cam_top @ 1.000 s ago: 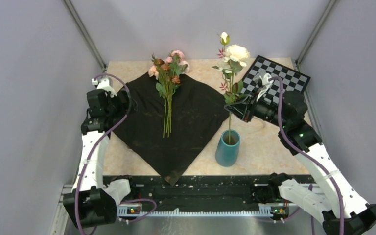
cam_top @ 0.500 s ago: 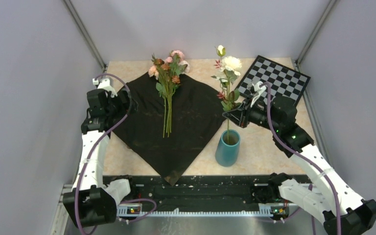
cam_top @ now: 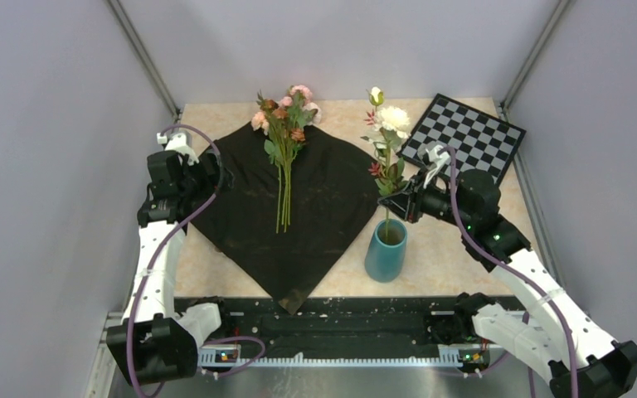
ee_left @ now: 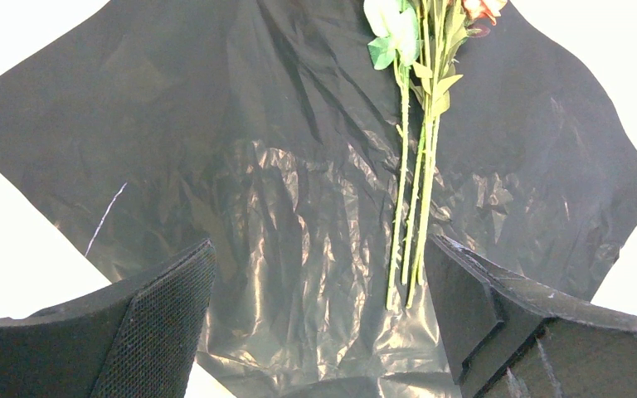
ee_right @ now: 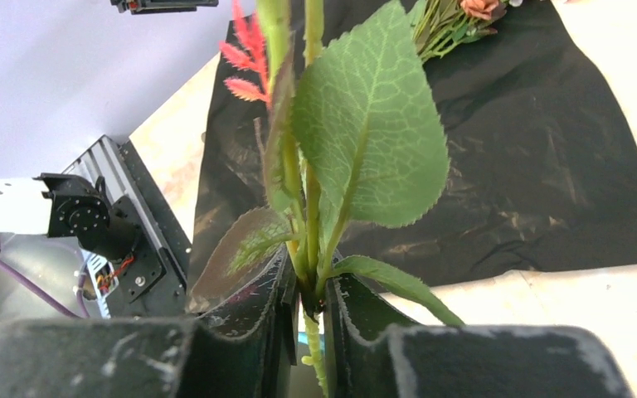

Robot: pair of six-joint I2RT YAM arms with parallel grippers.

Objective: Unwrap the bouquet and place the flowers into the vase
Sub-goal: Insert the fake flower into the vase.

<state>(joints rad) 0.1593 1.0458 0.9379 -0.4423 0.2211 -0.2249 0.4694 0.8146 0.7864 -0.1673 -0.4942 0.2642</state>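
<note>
One flower (cam_top: 394, 116) lower in vase (cam_top: 384, 255)

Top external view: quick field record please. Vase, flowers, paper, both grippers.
vase: upright, right of the black paper
cream rose: upright, stem end in the vase mouth
right gripper: shut on the cream rose stem, above the vase
remaining flowers: lying loose on the black paper, which is spread flat
left gripper: open, empty, at the paper's left corner
</note>
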